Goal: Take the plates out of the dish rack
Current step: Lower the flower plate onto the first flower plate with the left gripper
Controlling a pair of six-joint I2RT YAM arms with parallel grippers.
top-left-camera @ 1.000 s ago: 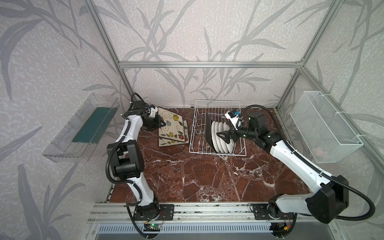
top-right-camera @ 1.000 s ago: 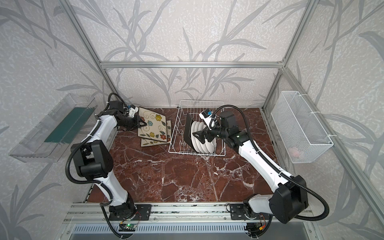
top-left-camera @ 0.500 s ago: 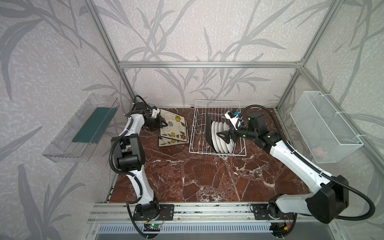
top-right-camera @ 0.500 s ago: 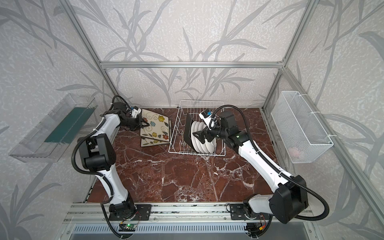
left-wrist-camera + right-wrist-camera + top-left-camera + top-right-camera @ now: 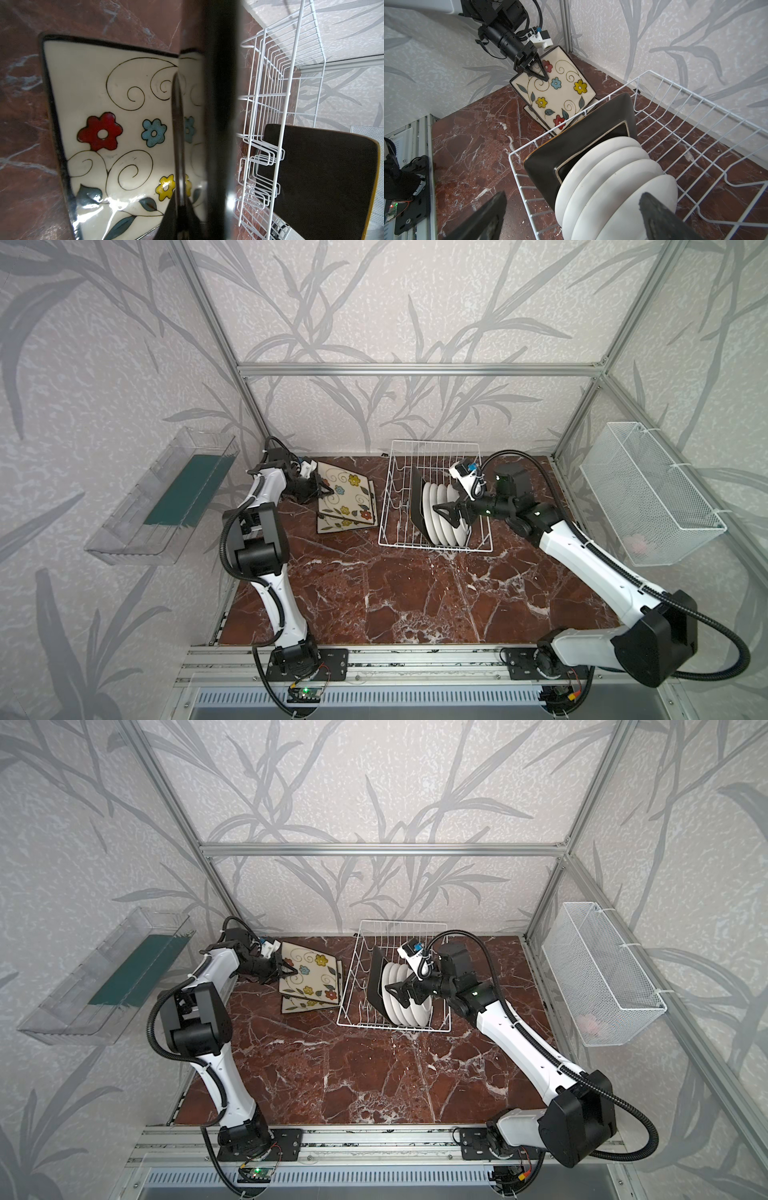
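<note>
The white wire dish rack point(image 5: 387, 493) point(image 5: 351, 977) stands at the back of the table. In it stand a black-backed square plate point(image 5: 417, 506) point(image 5: 571, 145) and several round white plates point(image 5: 449, 526) point(image 5: 612, 166). My right gripper point(image 5: 446, 514) point(image 5: 573, 194) hangs open over the round plates, touching none. My left gripper point(image 5: 323, 489) point(image 5: 538, 72) is shut on the edge of a flower-painted square plate point(image 5: 347, 493) point(image 5: 309, 969). That plate is tilted over another square plate point(image 5: 104, 124) point(image 5: 345, 526) lying flat left of the rack.
A clear plastic tray point(image 5: 166, 497) hangs on the left wall and a fine-mesh white basket point(image 5: 648, 493) on the right wall. Aluminium frame posts stand at the back corners. The brown marble table point(image 5: 415, 593) stretches in front of the rack.
My left gripper has shifted a little right and down with the square plate, closer over the flat plate. The right arm has not moved.
</note>
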